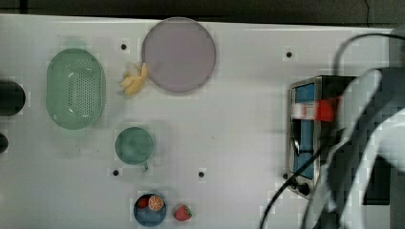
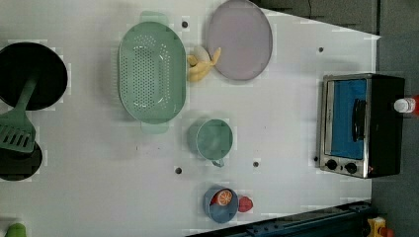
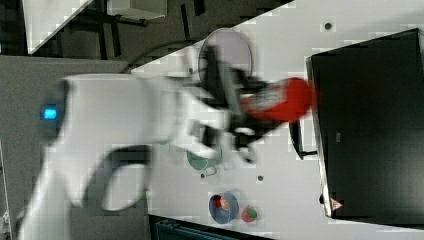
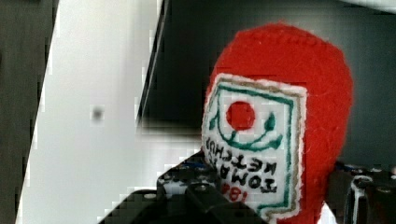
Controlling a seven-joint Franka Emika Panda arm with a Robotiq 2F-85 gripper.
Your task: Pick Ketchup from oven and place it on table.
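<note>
The Ketchup (image 1: 319, 109), a red bottle with a white cap and a white-and-red label, lies sideways in my gripper (image 3: 245, 112), which is shut on it. In the top view it hangs over the black oven (image 1: 305, 143), cap toward the top view's left. In the right view its red end (image 3: 292, 100) is at the edge of the oven (image 3: 370, 125); I cannot tell whether they touch. The wrist view has the label (image 4: 254, 144) close up, with dark fingers (image 4: 205, 198) at its base. The left view catches the cap (image 2: 404, 104) beside the oven (image 2: 351, 123). The white table (image 1: 239, 119) stretches away from the oven.
On the table stand a green colander (image 1: 75, 88), a purple plate (image 1: 179, 55), a green cup (image 1: 134, 145), a blue bowl of fruit (image 1: 150, 208), a strawberry (image 1: 182, 213) and a yellow banana bunch (image 1: 135, 80). A black pan (image 2: 29, 74) with a green spatula (image 2: 17, 131) sits at the left view's left.
</note>
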